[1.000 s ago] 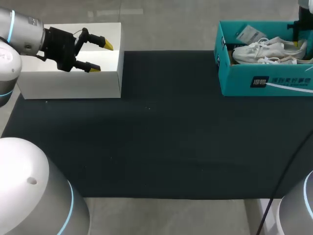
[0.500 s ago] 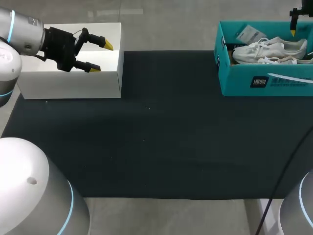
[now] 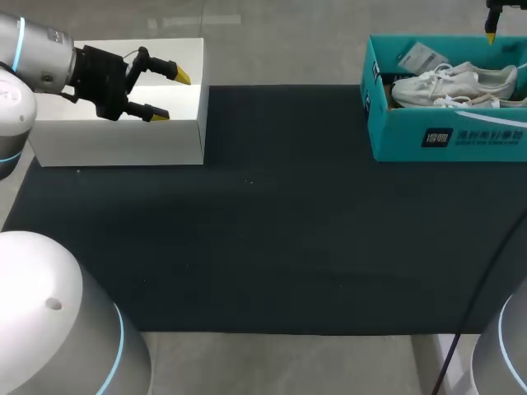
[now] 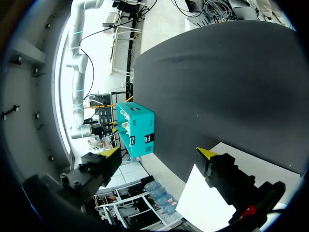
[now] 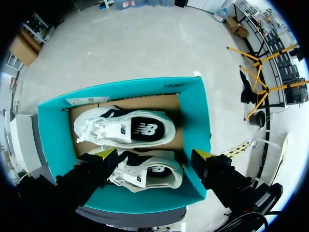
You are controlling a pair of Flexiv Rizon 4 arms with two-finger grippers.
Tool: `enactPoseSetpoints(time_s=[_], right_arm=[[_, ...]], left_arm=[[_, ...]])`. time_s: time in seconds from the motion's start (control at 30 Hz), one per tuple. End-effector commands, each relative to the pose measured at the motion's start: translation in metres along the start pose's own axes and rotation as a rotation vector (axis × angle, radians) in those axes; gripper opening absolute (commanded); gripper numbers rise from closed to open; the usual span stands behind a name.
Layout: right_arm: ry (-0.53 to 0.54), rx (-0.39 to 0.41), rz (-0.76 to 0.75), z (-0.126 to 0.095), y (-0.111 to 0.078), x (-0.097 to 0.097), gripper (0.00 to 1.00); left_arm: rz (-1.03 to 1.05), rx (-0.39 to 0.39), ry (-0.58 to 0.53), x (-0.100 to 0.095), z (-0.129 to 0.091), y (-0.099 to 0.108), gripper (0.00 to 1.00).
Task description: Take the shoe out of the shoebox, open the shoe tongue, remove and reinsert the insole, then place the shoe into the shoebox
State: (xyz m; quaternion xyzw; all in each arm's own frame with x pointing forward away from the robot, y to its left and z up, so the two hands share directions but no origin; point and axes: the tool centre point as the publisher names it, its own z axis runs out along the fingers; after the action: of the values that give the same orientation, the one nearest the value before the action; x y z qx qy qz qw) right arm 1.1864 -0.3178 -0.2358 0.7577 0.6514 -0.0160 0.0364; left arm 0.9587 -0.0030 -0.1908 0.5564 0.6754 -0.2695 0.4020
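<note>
Shoes [image 5: 123, 128] in teal shoebox [image 3: 449, 136]; both grippers empty.
Right gripper [image 5: 152, 154] above the shoebox, fingers spread wide, gripping nothing; two white shoes side by side inside. Left gripper [image 3: 170, 95] also spread wide, over white box [image 3: 115, 140], well apart across dark mat [image 3: 272, 230].

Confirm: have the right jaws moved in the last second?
Yes. The right jaws pulled back from the shoebox: a second ago they overlapped the shoes inside it; now they sit past its far rim in the head view.
</note>
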Motion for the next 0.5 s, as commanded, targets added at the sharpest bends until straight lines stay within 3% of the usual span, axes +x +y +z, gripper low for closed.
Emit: enactPoseSetpoints(time_s=[0.03,0.17,0.5], right_arm=[[0.01,-0.041,-0.005,-0.004,-0.021,0.008,1.0],[0.031,-0.065,0.003,-0.006,-0.031,0.018,1.0],[0.031,-0.065,0.003,-0.006,-0.031,0.018,1.0]], left_arm=[[0.001,-0.001,0.002,0.0,0.0,0.0,1.0],[0.001,-0.001,0.002,0.0,0.0,0.0,1.0],[0.001,-0.001,0.002,0.0,0.0,0.0,1.0]])
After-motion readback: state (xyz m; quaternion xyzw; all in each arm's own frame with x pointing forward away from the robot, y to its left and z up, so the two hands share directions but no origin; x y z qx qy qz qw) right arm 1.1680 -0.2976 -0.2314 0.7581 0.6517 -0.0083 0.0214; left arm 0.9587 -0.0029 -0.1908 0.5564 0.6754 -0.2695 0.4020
